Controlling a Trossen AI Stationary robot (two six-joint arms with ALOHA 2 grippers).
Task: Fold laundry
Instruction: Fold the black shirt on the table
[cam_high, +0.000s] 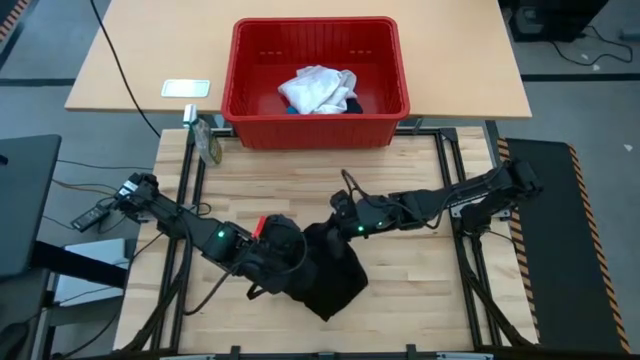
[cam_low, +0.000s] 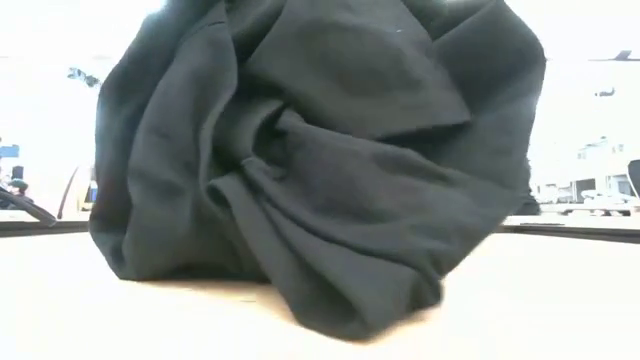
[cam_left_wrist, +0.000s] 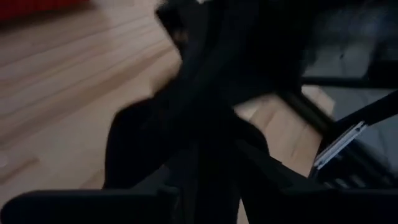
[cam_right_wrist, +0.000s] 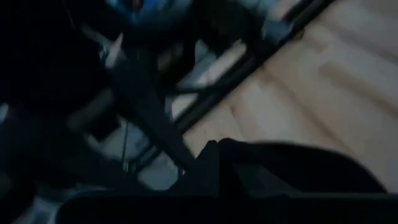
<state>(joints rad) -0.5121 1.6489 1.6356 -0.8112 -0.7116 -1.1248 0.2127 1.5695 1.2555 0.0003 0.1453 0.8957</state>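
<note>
large black cloth shirt (cam_high: 330, 268) held up over wooden counter (cam_high: 400, 270) | left tool (cam_high: 285, 248) part open by shirt's edge; right tool (cam_high: 340, 222) pinches its top | advice: draw apart evenly, spread flat before folding

Grey floor (cam_high: 570, 105) around a light wooden desk (cam_high: 470, 75), black mats either side.

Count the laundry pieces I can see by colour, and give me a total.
Black: 2, the black shirt held over the table and a dark piece in the red basket
White: 1, the white garment in the red basket
Blue: 1, a blue piece peeking beneath it
Total: 4
</note>
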